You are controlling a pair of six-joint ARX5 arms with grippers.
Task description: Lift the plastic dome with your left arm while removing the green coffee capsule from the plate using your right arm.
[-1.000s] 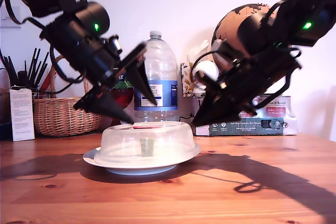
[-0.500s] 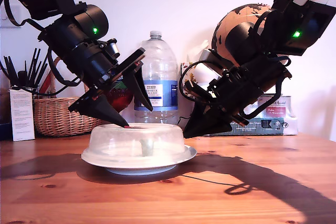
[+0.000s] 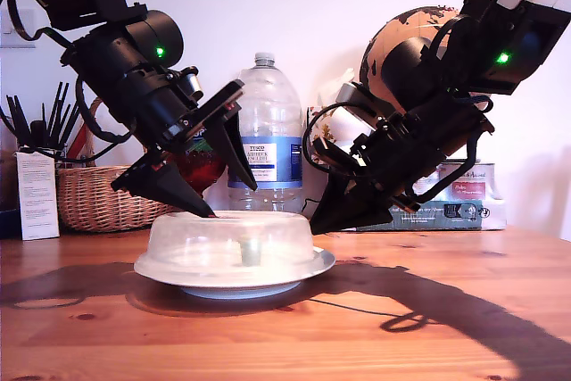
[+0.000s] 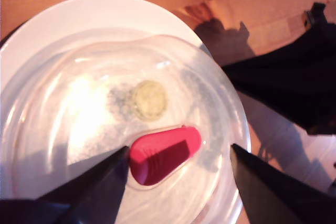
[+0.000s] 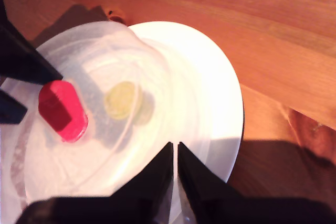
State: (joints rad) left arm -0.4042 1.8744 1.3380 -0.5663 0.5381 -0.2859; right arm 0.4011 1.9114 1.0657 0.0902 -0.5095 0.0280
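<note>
While dome covers plate:
First gripper (image 4: 178, 156): wide apart, straddling red tab (image 4: 165, 153) on plastic dome (image 4: 79, 108)
Second gripper (image 5: 175, 150): fingers pressed together, beside dome rim
Green coffee capsule (image 5: 122, 99): beneath dome, on plate (image 5: 210, 77)

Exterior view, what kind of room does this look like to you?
Probably a home, perhaps a dining or living room: a wooden table against a plain wall, with a wicker basket, a large water bottle and a globe behind the covered plate.

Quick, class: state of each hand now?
First hand: open, either side of the red tab, holding nothing.
Second hand: closed, holding nothing.
</note>
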